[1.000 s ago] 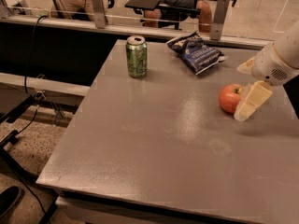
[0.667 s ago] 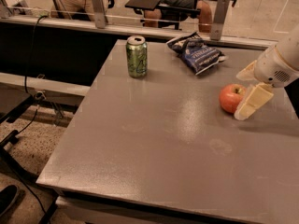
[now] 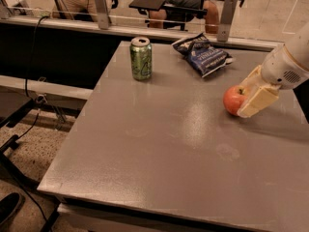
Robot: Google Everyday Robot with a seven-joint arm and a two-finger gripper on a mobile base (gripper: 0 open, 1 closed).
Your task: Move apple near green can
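The red-orange apple (image 3: pixel 233 99) rests on the grey table (image 3: pixel 159 144) at the right side. My gripper (image 3: pixel 244 100) comes in from the right, with its cream fingers (image 3: pixel 258 100) on either side of the apple and closed on it. The light green can (image 3: pixel 140 58) stands upright at the back left of the table, well to the left of the apple and the gripper.
A blue chip bag (image 3: pixel 203 56) lies at the back of the table between the can and the apple. A rail with metal posts (image 3: pixel 223 18) runs behind the table. The table's left edge drops to the floor with cables.
The gripper and the apple have shifted slightly to the left together. The can and the chip bag have not moved.
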